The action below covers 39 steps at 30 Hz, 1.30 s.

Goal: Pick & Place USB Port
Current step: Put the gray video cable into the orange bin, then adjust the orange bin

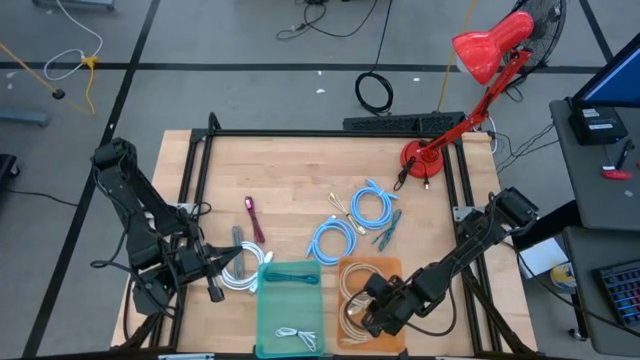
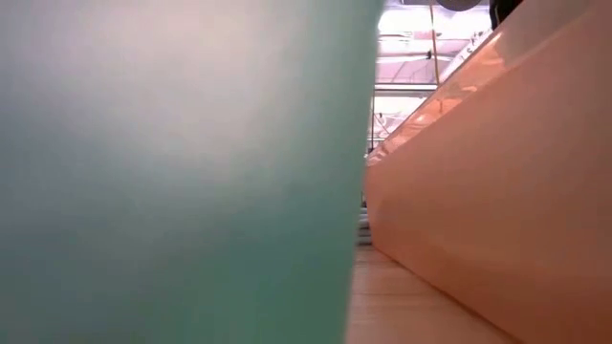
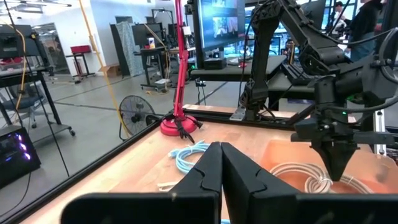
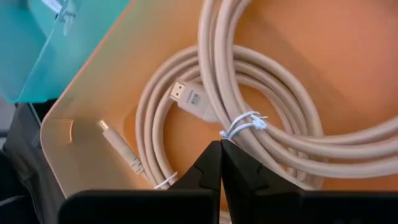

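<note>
My right gripper [image 1: 368,312] is shut and empty. It points down over the orange bin [image 1: 392,268], just above the coiled beige cables [image 4: 249,118] that lie on the bin's floor; it also shows in the left wrist view [image 3: 337,174]. My left gripper [image 1: 230,266] is shut and empty, level, beside a white cable coil [image 1: 238,277] that lies on the table left of the teal bin [image 1: 262,325]. The teal bin holds a white cable [image 1: 298,336] and a teal cable [image 1: 292,278]. Two blue cable coils [image 1: 333,240] [image 1: 372,207] lie on the table.
A magenta cable [image 1: 254,217], a grey cable [image 1: 238,238] and a small teal cable [image 1: 386,230] lie on the table. A red desk lamp [image 1: 425,158] stands at the far right. A black frame [image 1: 320,132] rims the table. The bins' walls [image 2: 172,162] [image 2: 497,182] fill the low view.
</note>
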{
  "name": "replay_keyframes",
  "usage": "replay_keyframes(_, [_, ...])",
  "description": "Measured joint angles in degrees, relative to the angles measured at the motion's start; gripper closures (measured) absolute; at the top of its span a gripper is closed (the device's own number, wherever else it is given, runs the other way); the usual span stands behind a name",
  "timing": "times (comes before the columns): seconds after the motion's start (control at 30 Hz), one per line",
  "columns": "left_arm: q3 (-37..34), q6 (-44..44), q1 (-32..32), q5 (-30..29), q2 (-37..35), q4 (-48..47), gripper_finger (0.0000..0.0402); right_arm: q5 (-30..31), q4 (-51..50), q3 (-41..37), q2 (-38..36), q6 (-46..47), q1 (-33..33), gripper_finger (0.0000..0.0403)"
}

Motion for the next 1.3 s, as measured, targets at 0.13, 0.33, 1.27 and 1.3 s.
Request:
replay_keyframes(0.13, [0.00, -0.11, -0.01, -0.02, 0.00, -0.04, 0.0391, 2.52, -2.06, 0.00, 0.00, 0.39, 0.00, 0.0402])
replay_keyframes(0.33, [0.00, -0.11, -0.02, 0.00, 0.00, -0.05, 0.0392, 7.51, -5.03, 0.00, 0.00, 0.90, -0.04, 0.0403])
replay_keyframes(1.27, [0.00, -1.45, 0.00, 0.15, 0.00, -2.00, 0.0399, -5.74, 3.32, 0.00, 0.00, 10.19, 5.86, 0.0403])
replay_keyframes(1.3, [0.00, -1.47, -0.01, 0.16, 0.00, -2.08, 0.0398, -5.76, 3.76, 0.00, 0.00, 10.71, 6.32, 0.0403])
